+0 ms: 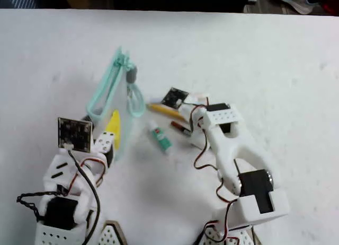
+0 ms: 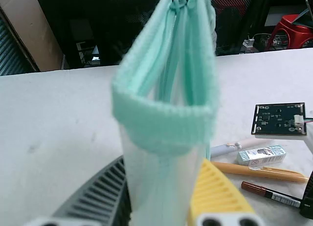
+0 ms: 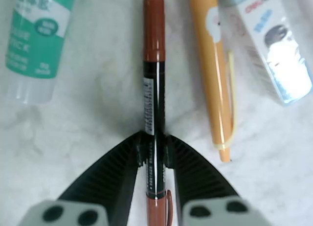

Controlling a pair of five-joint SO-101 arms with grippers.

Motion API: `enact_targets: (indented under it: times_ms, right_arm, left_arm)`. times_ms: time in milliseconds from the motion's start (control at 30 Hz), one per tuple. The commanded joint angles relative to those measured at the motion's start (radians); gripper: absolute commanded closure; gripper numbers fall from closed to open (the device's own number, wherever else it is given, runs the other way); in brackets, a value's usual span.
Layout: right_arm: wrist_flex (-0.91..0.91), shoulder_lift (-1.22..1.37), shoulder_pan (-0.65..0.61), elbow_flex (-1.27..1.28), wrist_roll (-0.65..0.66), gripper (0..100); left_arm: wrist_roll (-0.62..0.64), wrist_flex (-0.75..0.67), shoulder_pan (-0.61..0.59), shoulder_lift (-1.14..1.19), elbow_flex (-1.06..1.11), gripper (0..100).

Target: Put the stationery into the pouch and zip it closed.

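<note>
Pouch [image 2: 166, 121] is clear plastic with mint-green trim. It's standing on edge left of centre, mouth unzipped and gaping upward, near end pinched in the left gripper [image 2: 164, 196]. The rest lies flat just right of it: a white-and-green glue stick [image 1: 160, 137], a brown pen [image 3: 153, 64] clamped in the right gripper [image 3: 155, 145], an orange pen [image 1: 165, 110] a bit farther back, and a small pale-blue box [image 3: 279, 50] beside that.
</note>
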Motion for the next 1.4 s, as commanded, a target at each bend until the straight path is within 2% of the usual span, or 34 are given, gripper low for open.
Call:
enact_targets:
  times_ms: [0,100,233,300,400,600,767,900,967,1133,1367]
  right_arm:
    - [0.093,-0.07,-0.013,-0.043,-0.009,98.2]
    - [0.206,-0.22,0.004,-0.107,-0.063,98.2]
    - [0.269,-0.466,0.019,-0.209,-0.278,98.2]
    - [0.294,-0.585,0.024,-0.265,-0.356,98.2]
    - [0.361,-0.725,0.01,-0.359,-0.393,98.3]
    - [0.443,-0.845,-0.148,-0.606,-0.52,98.3]
    - [0.383,-0.851,-0.312,-0.756,-0.582,98.3]
    - [0.231,-0.849,-0.395,-0.767,-0.591,98.3]
    - [0.156,-0.842,-0.435,-0.766,-0.646,98.3]
    - [0.025,-0.762,-0.492,-0.766,-0.858,98.3]
    - [-0.015,-0.559,-0.495,-0.766,-0.934,98.3]
  left_arm:
    - [0.012,0.008,0.005,0.005,-0.023,86]
    - [0.012,0.051,0.013,0.005,-0.049,84]
    - [0.012,0.078,0.05,0.005,-0.057,76]
    - [0.012,0.078,0.051,0.005,-0.055,77]
    - [0.012,0.078,0.048,0.005,-0.055,78]
    - [0.012,0.08,0.053,0.005,-0.054,78]
    - [0.012,0.081,0.053,0.005,-0.054,78]
    - [0.012,0.081,0.053,0.005,-0.052,78]
    - [0.012,0.081,0.053,0.005,-0.052,78]
    - [0.012,0.078,0.054,0.005,-0.052,78]
    - [0.011,0.077,0.05,0.005,-0.052,78]
